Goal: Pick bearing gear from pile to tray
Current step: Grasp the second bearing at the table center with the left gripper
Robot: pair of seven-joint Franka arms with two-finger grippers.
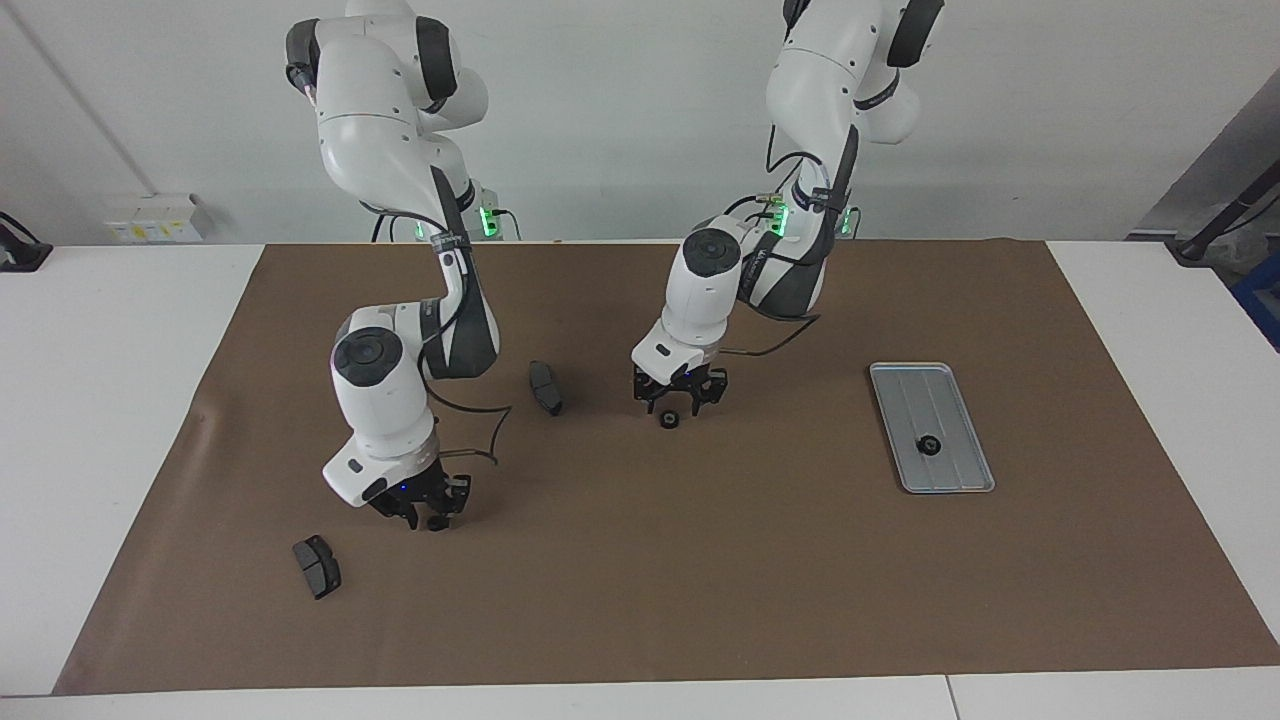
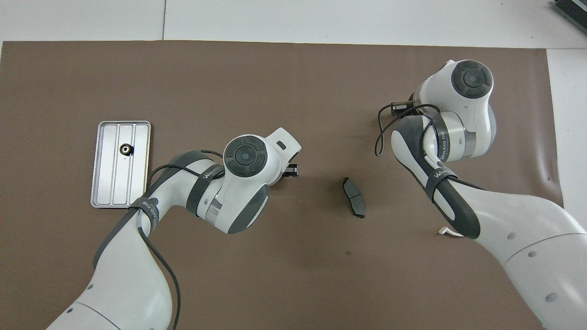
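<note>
Two end effectors hidden under arms overhead, right end effector (image 1: 430,517) narrowed around gear (image 1: 437,523), left end effector (image 1: 678,398) grip unclear

The desk (image 1: 640,600) lies bare between the tray (image 1: 955,470) and the left gripper (image 1: 679,396); a brake pad (image 1: 545,387) stands between both arms.

Brown mat (image 1: 700,580) — holds: silver tray (image 1: 950,470) with one black gear (image 1: 929,446) in it; two dark brake pads (image 1: 545,387) (image 1: 317,566). Right gripper (image 1: 428,518) low over a gear (image 1: 437,523); left gripper (image 1: 679,399) spread over another gear (image 1: 668,420) — mid-mat.
</note>
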